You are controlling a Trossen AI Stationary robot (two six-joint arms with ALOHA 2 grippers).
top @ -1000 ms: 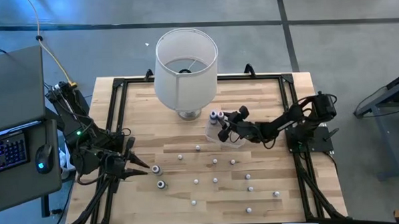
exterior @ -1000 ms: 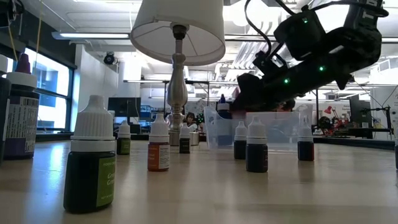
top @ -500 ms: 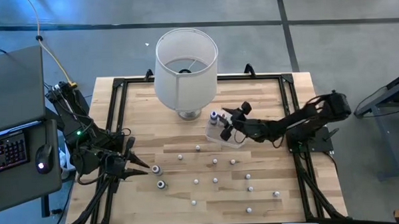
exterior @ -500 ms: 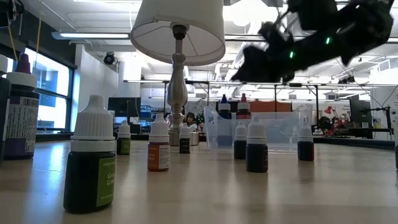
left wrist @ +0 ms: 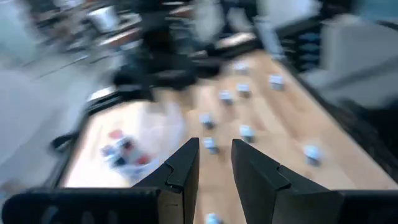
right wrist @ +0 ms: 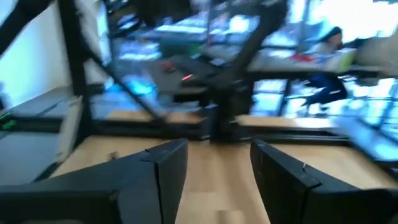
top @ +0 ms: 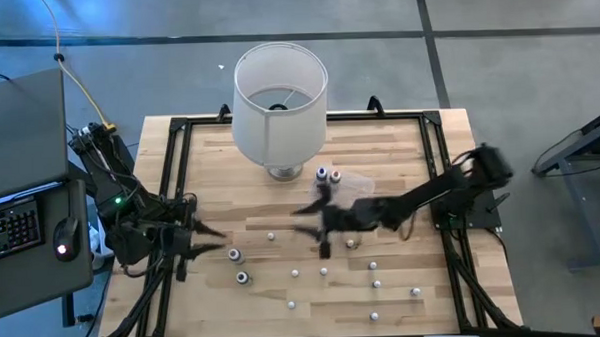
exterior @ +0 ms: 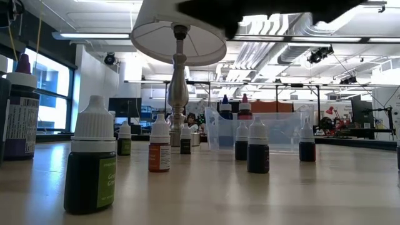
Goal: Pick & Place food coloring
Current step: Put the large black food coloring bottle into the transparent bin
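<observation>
So the right gripper [top: 320, 228] is stretched out over the middle of the wooden table [top: 400, 155], blurry in the overhead shot. Its own wrist camera shows the two fingers [right wrist: 158, 171] spread apart with bare wood between them, so it's open and carrying nothing.

The left gripper [top: 205, 244] sits at the left side of the table. Its fingers [left wrist: 181, 168] have a narrow gap between them and nothing in it.

The food coloring bottles [top: 324, 272] are mostly scattered upright across the near half of the table, white caps up. Two of them [top: 238, 267] stand just right of the left gripper. A couple more [exterior: 234, 106] are sitting in the clear plastic tub [exterior: 275, 130], which is just right of the lamp base; one has a blue tip, one a red tip. The big white lampshade [top: 281, 101] stands at the far middle.

From table height, a dark green bottle [exterior: 91, 164] stands closest to the camera on the left.
</observation>
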